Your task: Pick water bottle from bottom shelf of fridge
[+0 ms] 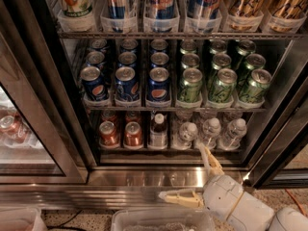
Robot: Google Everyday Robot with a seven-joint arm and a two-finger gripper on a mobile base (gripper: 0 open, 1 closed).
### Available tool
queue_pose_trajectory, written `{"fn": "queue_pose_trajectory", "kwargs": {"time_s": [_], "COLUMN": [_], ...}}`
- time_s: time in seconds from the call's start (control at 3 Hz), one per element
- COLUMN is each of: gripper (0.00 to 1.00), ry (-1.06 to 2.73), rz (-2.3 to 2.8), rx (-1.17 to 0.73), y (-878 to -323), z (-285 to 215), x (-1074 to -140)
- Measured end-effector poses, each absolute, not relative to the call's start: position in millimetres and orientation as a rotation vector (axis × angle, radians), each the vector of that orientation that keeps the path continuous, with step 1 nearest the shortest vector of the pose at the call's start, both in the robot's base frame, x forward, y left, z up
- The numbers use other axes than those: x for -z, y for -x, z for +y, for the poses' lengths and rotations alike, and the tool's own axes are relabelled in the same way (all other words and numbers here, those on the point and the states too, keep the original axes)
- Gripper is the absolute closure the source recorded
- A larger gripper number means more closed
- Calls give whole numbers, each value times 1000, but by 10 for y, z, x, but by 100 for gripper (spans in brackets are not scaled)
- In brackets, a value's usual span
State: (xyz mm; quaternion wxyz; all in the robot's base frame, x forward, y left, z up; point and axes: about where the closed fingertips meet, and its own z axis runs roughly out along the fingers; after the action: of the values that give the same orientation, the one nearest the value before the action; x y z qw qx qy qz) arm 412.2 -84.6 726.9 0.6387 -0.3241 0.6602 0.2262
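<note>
The fridge stands open in front of me, with a shiny steel base strip. On the bottom shelf, three clear water bottles with white caps stand at the right, with more behind them. My gripper is open and empty, low in front of the base strip. One tan finger points up, just below the shelf under the middle bottle. The other finger points left. It touches no bottle.
A white-capped bottle of brown liquid and red cans fill the shelf's left lanes. Blue cans and green cans sit on the rack above. A glass door is at left. A clear plastic bin lies below the gripper.
</note>
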Motion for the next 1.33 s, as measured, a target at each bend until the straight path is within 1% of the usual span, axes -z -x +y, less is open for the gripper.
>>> {"fn": "queue_pose_trajectory", "kwargs": {"time_s": [0.33, 0.67, 1.0, 1.33], "gripper": [0, 0, 0, 0], "ry": [705, 624, 592, 637], "rz": [1475, 1418, 1399, 1447], "rx": [-480, -402, -362, -388], "y": [-4214, -4341, -4422, -4466], "z": [-905, -1074, -1114, -953], "x": [-7332, -7459, -7413, -7175]}}
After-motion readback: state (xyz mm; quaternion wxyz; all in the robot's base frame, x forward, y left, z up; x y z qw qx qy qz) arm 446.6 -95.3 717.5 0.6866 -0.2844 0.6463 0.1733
